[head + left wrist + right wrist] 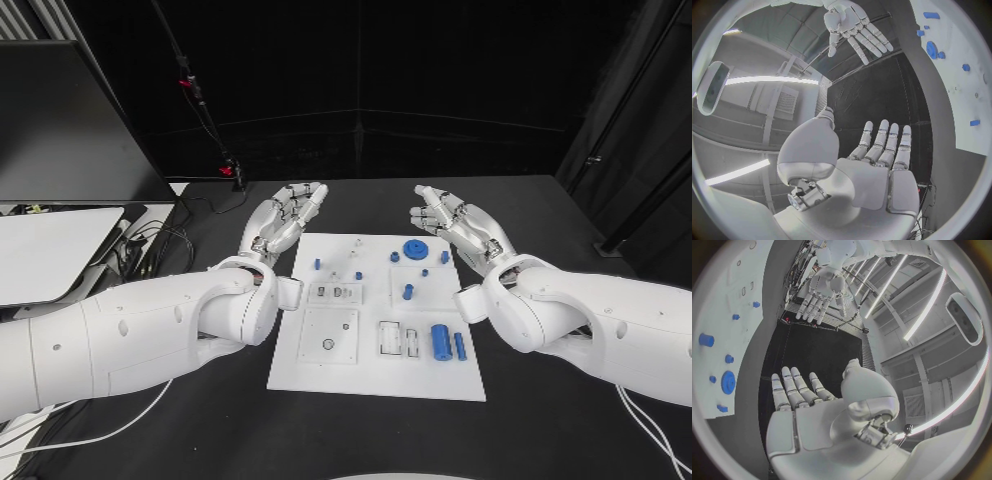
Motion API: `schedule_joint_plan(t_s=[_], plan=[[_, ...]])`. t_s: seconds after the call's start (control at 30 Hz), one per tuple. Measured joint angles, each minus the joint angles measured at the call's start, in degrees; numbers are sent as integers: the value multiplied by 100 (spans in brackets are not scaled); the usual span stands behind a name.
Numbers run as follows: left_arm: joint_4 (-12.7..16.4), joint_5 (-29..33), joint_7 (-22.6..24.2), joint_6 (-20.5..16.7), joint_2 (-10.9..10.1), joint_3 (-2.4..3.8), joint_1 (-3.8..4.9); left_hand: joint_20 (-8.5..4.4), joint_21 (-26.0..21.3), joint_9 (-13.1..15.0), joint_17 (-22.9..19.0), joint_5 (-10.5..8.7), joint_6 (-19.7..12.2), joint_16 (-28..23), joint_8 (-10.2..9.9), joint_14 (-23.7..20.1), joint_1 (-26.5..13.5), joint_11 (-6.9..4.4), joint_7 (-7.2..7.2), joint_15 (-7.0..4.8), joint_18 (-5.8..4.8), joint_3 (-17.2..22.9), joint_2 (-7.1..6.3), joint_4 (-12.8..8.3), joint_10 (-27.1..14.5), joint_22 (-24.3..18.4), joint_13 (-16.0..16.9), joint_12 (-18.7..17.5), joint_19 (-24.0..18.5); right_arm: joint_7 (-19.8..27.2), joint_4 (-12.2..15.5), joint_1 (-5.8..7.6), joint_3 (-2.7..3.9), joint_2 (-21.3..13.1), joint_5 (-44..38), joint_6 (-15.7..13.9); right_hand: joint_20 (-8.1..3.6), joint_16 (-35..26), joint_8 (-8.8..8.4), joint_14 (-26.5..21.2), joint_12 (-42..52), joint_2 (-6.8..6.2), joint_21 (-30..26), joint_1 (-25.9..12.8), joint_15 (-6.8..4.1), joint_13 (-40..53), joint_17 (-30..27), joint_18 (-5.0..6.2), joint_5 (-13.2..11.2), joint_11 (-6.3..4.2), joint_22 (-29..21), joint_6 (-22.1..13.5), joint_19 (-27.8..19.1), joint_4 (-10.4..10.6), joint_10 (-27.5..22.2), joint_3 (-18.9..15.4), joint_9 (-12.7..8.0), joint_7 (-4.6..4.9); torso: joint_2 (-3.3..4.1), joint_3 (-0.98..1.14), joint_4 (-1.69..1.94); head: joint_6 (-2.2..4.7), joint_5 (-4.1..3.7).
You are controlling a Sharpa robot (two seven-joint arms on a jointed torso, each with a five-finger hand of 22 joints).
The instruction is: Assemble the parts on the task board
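Between both hands | task board (378,375) | left hand (284,220), right hand (456,226) empty

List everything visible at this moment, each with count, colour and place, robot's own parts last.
task board: one, white, middle of the black table, between the two arms.
blue parts: several on the board; a round gear-like disc at the far side, a large cylinder and a thin rod side by side at the near right, small pegs scattered between.
table: one, black, under the board.
white panel: one, on the left beside the table.
left hand: white, fingers spread, holding nothing, raised past the board's far left corner.
right hand: white, fingers spread, holding nothing, raised past the far right corner.
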Motion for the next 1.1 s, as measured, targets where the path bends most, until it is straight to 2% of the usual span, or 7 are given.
schedule_joint_plan(t_s=[0.13,0.3,0.43,0.5,0.77,0.97,1.1], plan=[[-4,0,0,2,6,0,0,0,0,-7,0,0,0,0,0,0,0,0,0,0,0,0,0,0,0,0,0,0,0,-1,-14,0,0,-18,-5,3,0,0,0,0,0,0,0,0,0,0,0,0,0,0,0,0,0,0,0,0,0,0,59,-2,13,-20,-31],[5,-1,0,7,3,0,0,0,0,-13,0,0,0,0,22,0,1,0,0,0,0,0,1,0,0,0,0,0,0,-1,-15,0,0,-42,-9,8,0,0,0,0,0,0,0,0,0,0,0,0,0,0,0,0,0,0,0,0,0,0,136,5,49,-41,-41],[24,-1,0,9,-3,0,5,0,28,-24,0,0,39,0,22,0,12,0,1,0,0,0,68,0,0,0,-1,23,0,-1,-16,0,0,-75,-14,15,0,0,10,0,0,0,0,0,0,-1,-1,0,0,0,-1,0,0,0,0,0,0,0,218,14,88,-60,-48],[34,-2,0,11,-7,0,7,0,34,-33,0,0,39,0,21,0,42,0,2,0,0,0,120,0,0,0,0,23,0,-1,-16,0,0,-94,-19,18,0,26,34,0,22,0,0,0,0,-1,1,0,0,0,-1,0,0,0,0,0,0,0,255,20,105,-61,-55],[45,-2,1,19,-15,0,12,0,34,-39,-1,0,39,0,21,0,42,0,1,0,0,0,120,0,0,-1,-1,23,0,-20,-37,1,3,-153,-67,41,29,237,100,125,183,-16,89,92,19,18,22,0,0,9,65,0,134,2,73,-35,-7,0,392,31,161,-31,-106],[12,-3,1,27,27,0,14,0,34,-50,-1,23,39,0,44,0,80,0,1,0,0,16,158,-16,0,-1,-1,23,0,-50,-15,1,3,-220,-117,63,30,237,108,125,228,-16,89,91,19,24,22,-1,0,-12,65,0,134,-13,93,-50,-6,0,463,43,212,-36,-169],[-13,-3,1,30,39,1,15,0,34,-50,-1,23,39,0,44,0,80,0,1,0,0,16,158,-16,0,-1,-1,23,0,-68,3,3,6,-259,-148,80,28,266,133,166,269,-15,114,93,19,25,21,-1,0,7,74,11,135,2,116,-66,-6,-11,503,49,231,-38,-199]])
